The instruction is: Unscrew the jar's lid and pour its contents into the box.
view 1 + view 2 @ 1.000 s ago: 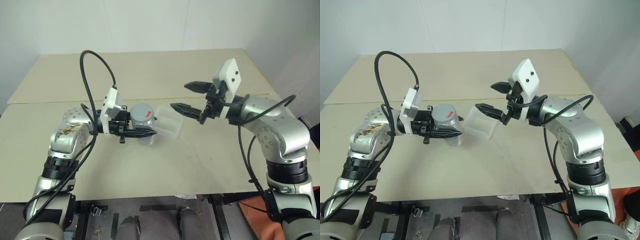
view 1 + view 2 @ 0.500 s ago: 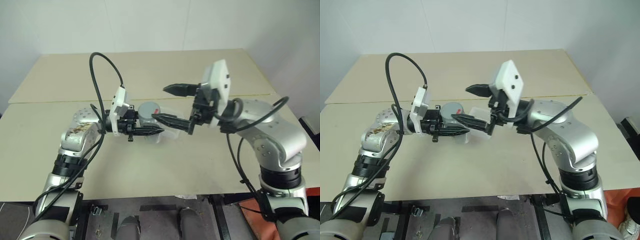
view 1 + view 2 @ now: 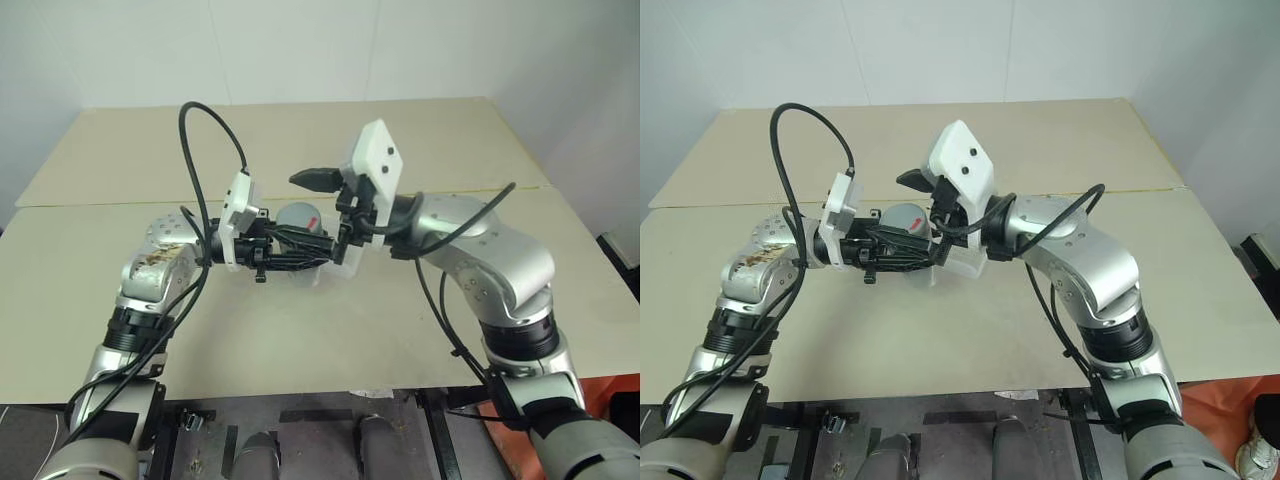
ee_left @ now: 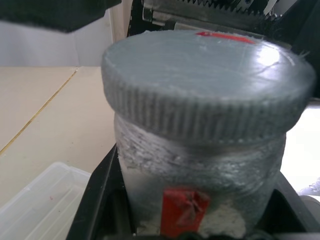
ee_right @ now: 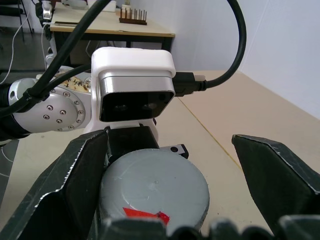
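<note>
Both tools meet at the jar (image 3: 300, 220), lid (image 4: 207, 85) on.

A pale beige worktop (image 3: 330, 330) is seen, made of two boards joined along a seam (image 3: 90, 203) that runs across it. Behind the worktop a plain white wall (image 3: 300, 50) is found, evenly lit, with faint vertical panel joints. Below the worktop's near edge a dark metal frame (image 3: 300, 415) is visible. Beside the worktop's right corner something orange-red (image 3: 500, 420) lies low down. In the right wrist view, a second table (image 5: 115, 30) carrying a small wooden rack (image 5: 132, 16) is shown well beyond the worktop.
</note>
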Robot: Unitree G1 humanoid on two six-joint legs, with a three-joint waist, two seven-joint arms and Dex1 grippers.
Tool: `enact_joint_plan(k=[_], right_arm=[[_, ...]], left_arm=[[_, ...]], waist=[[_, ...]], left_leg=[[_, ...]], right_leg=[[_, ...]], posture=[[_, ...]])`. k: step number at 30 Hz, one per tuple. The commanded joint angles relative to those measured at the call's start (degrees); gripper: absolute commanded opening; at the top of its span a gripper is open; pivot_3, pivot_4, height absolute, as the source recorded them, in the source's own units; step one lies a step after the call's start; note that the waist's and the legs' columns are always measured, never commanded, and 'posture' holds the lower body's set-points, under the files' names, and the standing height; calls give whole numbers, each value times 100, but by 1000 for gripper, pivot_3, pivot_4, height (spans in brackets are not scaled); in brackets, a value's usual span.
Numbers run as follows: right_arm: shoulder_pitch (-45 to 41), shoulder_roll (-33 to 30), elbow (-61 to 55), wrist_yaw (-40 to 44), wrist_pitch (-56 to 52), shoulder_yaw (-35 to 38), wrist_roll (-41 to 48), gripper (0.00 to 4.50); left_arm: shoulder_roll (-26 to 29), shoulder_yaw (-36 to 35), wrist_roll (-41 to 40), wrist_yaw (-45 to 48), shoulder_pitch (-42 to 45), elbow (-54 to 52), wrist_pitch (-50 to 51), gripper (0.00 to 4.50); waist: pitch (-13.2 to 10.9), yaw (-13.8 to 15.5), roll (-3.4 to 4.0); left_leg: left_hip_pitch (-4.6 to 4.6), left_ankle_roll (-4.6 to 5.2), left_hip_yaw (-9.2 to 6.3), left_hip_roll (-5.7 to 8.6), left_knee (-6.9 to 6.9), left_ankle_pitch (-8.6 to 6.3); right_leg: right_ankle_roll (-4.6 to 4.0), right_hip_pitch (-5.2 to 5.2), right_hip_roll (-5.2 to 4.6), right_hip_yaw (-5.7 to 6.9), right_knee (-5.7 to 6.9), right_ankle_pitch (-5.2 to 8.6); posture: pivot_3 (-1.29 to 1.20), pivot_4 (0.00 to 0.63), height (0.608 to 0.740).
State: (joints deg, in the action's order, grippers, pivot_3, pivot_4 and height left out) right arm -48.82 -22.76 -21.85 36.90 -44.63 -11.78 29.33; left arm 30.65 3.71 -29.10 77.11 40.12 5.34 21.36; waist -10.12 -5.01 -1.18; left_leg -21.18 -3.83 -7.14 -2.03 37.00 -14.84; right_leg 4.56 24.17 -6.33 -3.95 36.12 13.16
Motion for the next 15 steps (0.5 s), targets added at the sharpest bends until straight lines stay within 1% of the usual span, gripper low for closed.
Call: enact_joint_plan(k=[1,9,15], right_arm=[[-42,-115,-60,-44,-19,210,-69,4486],[237,-628,-216,42,-80,493,25,4486],[304,-780,-243,-3,-78,622,76,4486]], left_arm=[[96,-96,-77,36,-28,-305,-46,1929],[199,-125,-124,2,-72,-346,-44,1929],[208,-117,-129,11,-46,-309,-56,1929]], waist=[[0,0,0],[0,23,0],[0,25,0]], left_leg=[[0,0,0,0,0,0],[-1,0,0,0,0,0],[0,0,0,0,0,0]], right_leg=[[0,0,0,0,0,0],[0,-1,0,0,-2,0],[0,-1,0,0,-2,0]], posture=[[0,150,740],[0,150,740],[0,150,740]])
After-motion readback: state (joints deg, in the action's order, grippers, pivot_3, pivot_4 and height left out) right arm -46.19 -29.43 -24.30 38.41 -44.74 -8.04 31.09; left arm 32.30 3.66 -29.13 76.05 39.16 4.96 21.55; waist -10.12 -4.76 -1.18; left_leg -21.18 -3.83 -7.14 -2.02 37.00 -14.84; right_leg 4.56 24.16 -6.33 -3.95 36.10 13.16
